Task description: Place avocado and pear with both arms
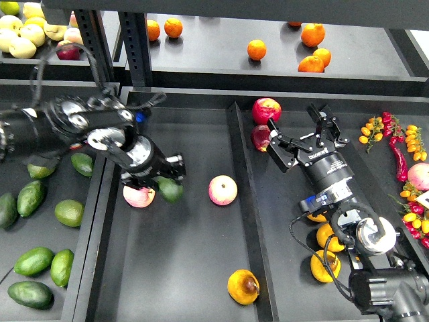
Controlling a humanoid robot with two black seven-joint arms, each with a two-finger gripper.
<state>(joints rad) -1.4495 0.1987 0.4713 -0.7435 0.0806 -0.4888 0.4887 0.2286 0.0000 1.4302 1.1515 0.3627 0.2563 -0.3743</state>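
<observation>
The dark green avocado is at the tip of my left gripper, low over the middle tray. The gripper covers its upper end and looks shut on it. It is right next to a pink-yellow apple. The orange-yellow pear with the brown blotch lies free near the front right of the same tray. My right gripper is open and empty over the right tray, far behind the pear and next to two red apples.
A second pink-yellow apple lies mid-tray. Several lighter green avocados fill the left tray. Orange-yellow pears lie beside my right arm, and chillies and small tomatoes at far right. The upper shelf holds oranges and yellow pears.
</observation>
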